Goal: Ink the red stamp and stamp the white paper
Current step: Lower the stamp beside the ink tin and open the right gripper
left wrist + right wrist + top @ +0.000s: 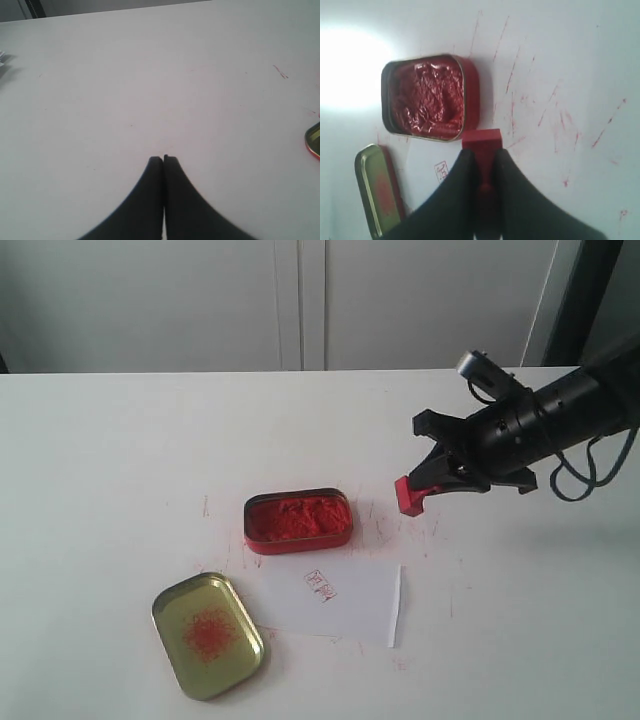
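My right gripper (425, 483) is shut on the red stamp (409, 496), holding it above the table just right of the open red tin of ink paste (298, 520). In the right wrist view the stamp's square base (481, 138) sticks out past the black fingers (465, 172), close to the tin (427, 97). The white paper (345, 598) lies in front of the tin and carries a small red print (320, 585); the same print (441, 171) shows on the paper beside my finger. My left gripper (163, 158) is shut and empty over bare tabletop.
The gold lid (207, 633) with a red smudge lies front left of the paper; its edge (314, 140) shows in the left wrist view. Red streaks (560, 120) mark the white table around the tin. The paper's right edge curls up.
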`<state>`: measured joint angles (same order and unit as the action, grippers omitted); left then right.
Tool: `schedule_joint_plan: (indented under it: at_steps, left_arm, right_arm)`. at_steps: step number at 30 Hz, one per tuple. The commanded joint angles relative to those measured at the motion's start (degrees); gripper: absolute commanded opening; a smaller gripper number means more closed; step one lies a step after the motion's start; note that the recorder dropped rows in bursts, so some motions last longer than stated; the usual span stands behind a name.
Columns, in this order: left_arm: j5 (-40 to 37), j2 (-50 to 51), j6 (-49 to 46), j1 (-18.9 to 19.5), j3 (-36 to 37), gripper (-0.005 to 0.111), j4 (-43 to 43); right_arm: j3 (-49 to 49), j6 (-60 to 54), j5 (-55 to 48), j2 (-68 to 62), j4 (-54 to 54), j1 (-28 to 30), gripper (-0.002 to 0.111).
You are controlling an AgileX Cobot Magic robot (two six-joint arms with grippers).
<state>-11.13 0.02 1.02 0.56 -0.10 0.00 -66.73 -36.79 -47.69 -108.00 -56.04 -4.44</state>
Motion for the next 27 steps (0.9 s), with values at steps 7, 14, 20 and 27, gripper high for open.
schedule_joint_plan:
  at_steps: [7,14,20,27]
  left_arm:
    - [0.0,0.0,0.2,-0.2,0.1,0.0,-0.3]
    - [0.0,0.0,0.2,-0.2,0.1,0.0,-0.3]
    - [0.0,0.0,0.2,-0.2,0.1,0.0,-0.3]
    - [0.0,0.0,0.2,-0.2,0.1,0.0,-0.3]
  right_arm:
    - [0.2,-3.7,1.9,-2.3,-9.4,0.5,0.0]
    - [0.2,-4.2,1.7,-7.2,-12.9,-0.6,0.0]
    - [0.2,-5.5,3.1,-9.4,-16.0,-1.8,0.0]
    - [0.2,-5.5,3.0,-11.4,-15.3,-1.8,0.0]
